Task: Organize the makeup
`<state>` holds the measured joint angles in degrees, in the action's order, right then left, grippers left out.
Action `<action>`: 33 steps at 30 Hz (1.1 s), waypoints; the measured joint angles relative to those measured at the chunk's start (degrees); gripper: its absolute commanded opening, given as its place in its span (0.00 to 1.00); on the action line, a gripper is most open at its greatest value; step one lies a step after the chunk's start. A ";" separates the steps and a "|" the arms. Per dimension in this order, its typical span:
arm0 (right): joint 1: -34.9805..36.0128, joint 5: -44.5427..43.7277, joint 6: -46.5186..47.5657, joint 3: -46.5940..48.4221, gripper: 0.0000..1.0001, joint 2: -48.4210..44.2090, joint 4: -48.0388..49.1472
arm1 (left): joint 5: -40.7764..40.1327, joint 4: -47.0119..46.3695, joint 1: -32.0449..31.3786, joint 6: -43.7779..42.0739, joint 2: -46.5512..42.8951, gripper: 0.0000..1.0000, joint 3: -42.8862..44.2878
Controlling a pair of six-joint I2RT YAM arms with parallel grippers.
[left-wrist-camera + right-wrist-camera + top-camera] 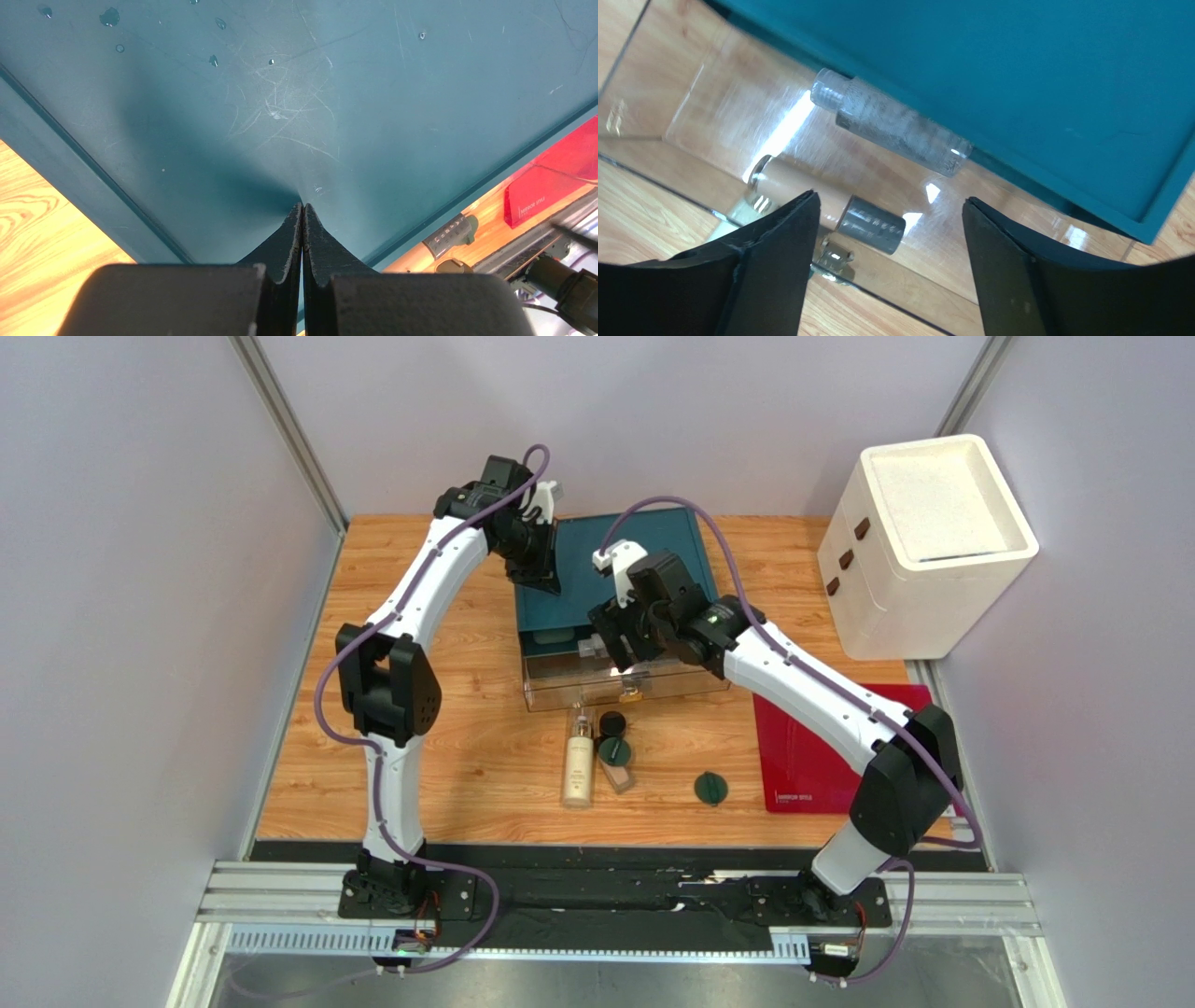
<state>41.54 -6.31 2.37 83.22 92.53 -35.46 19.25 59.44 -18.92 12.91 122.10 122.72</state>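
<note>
Top external: table [463, 756] carries teal box [351, 105] at 12, its clear drawer [668, 105] out toward 6. L tool [302, 210] is pinched shut, tips on box top. R tool [889, 210] is spread wide, empty, over the drawer. Cream bottle [577, 770], black jar [610, 724] and green discs [711, 788] lie outside at 6; beige tube [798, 185] is inside. Risk: R tool clips drawer wall, or L tips slip and box shifts.

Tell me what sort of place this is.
Likely a robotics lab test cell, not a home: two arms bolted to a metal rail, a small wooden table boxed in by blank grey walls, and a bottle laid out like a prop.
</note>
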 measured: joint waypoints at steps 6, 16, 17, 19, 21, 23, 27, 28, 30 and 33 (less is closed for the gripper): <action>-7.82 5.18 -6.23 6.95 0.08 2.99 2.34 | -0.07 0.20 -0.02 0.00 0.00 0.00 0.24; -14.64 13.11 -12.59 26.01 0.00 18.95 -0.81 | -3.34 5.60 -0.33 0.02 -1.16 0.02 1.95; -15.04 14.03 -13.33 27.41 0.00 20.87 -2.10 | -3.76 6.38 -0.33 0.15 -1.75 0.07 1.84; -15.67 15.28 -14.12 28.22 0.00 22.60 -3.91 | -4.44 6.82 -0.33 0.35 -3.69 0.14 1.38; -16.24 16.90 -14.82 28.48 0.00 24.17 -5.92 | -4.81 6.36 -0.33 0.92 -7.48 0.31 -0.46; -16.63 18.49 -15.39 28.48 0.00 24.79 -6.01 | -4.85 5.95 -0.28 1.73 -13.64 0.41 -4.09; -17.42 20.61 -15.43 28.57 0.00 24.72 -6.56 | -4.70 1.92 -0.63 3.72 -30.51 0.53 -17.53; -17.59 21.05 -15.39 28.57 0.00 24.72 -6.78 | -4.66 1.36 -1.01 4.02 -34.42 0.55 -21.31; -18.10 22.60 -15.41 28.52 0.00 24.72 -7.28 | -4.26 -0.33 -2.27 5.05 -42.42 0.57 -30.93; -18.78 24.63 -15.43 28.11 0.00 24.72 -7.34 | -4.11 -1.84 -6.43 7.30 -49.55 0.62 -43.45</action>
<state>22.76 18.33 -13.06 111.33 117.25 -42.81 15.14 57.60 -25.34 20.21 72.55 79.26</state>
